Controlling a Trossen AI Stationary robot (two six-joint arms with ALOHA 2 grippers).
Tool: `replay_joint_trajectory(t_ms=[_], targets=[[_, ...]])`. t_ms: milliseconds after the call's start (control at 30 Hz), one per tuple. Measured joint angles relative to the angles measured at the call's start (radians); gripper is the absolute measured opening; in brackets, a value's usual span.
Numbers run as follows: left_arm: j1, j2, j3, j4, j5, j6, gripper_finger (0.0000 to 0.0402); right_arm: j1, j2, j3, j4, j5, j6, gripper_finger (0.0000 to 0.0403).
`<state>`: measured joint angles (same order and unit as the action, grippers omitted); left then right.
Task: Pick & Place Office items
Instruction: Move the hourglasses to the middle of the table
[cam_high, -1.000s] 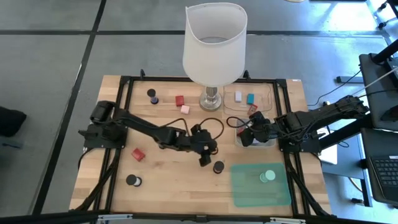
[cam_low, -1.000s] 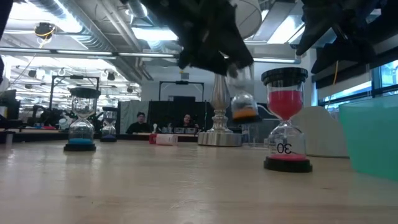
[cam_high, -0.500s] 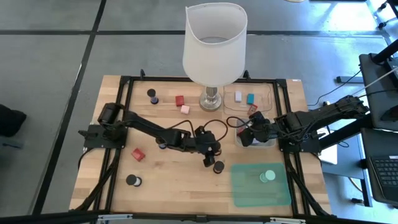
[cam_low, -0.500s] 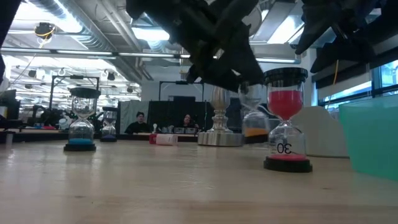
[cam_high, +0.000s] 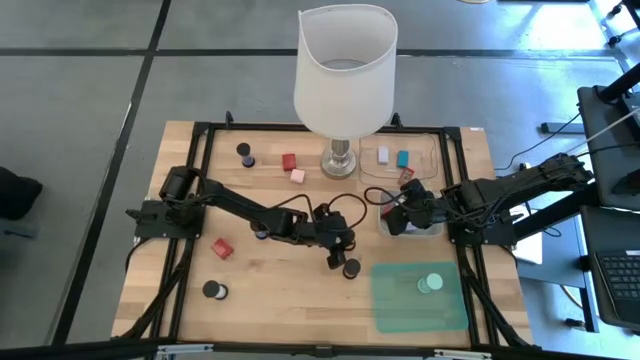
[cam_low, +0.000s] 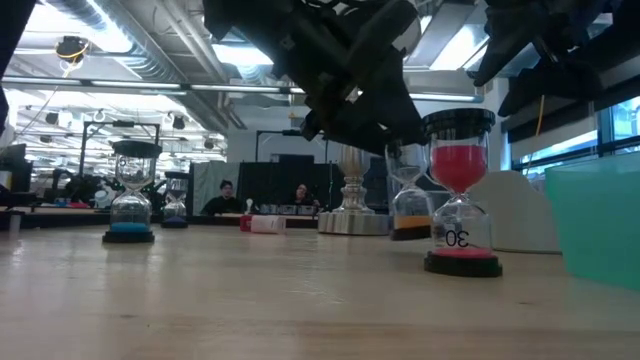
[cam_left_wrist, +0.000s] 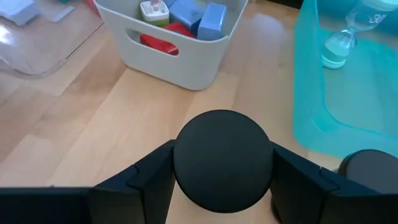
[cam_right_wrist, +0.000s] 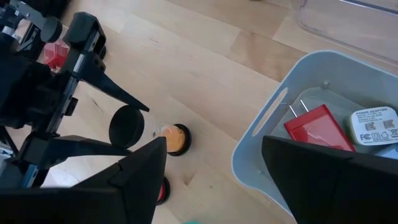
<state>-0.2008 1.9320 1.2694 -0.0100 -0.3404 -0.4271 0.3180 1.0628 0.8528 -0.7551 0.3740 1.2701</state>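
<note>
Left hand (cam_high: 335, 257) is out over the middle of the wooden counter (cam_high: 280, 300), its fingers closed around an orange-sand hourglass (cam_low: 408, 195) with black end caps. In the left wrist view the black top cap fills the gap between the two fingers (cam_left_wrist: 143, 177), both pressed to its sides. In the low view the hourglass base sits at or just above the counter; contact cannot be confirmed.

A red-sand hourglass (cam_low: 460, 195) stands upright just beside the held one, toward the green mat (cam_high: 395, 310). A mint-green hourglass (cam_high: 431, 283) stands on that mat. A blue-sand hourglass (cam_low: 131, 192) stands well apart, at the counter's other end.

Right hand (cam_high: 398, 218) hangs above the grey bin (cam_high: 434, 232), fingers spread wide, holding nothing. The bin contains a red plug block (cam_right_wrist: 317, 127), a white adapter (cam_right_wrist: 375, 126) and blue blocks (cam_left_wrist: 199, 14).

The clear tray (cam_high: 432, 145) behind the bin holds a white block (cam_high: 383, 154) and a teal block (cam_high: 403, 159). A red block (cam_high: 222, 248) lies on the counter near the left arm. The lamp (cam_high: 345, 70) stands at the far edge of the counter.
</note>
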Motion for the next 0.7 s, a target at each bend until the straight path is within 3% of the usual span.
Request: replay_joint_trajectory(t_ms=[700], targets=[[0.005,0.003,0.000,-0.017,0.002,0.013,0.0217,0.000,0.000,0.000,0.000,0.000,0.000,0.0267]])
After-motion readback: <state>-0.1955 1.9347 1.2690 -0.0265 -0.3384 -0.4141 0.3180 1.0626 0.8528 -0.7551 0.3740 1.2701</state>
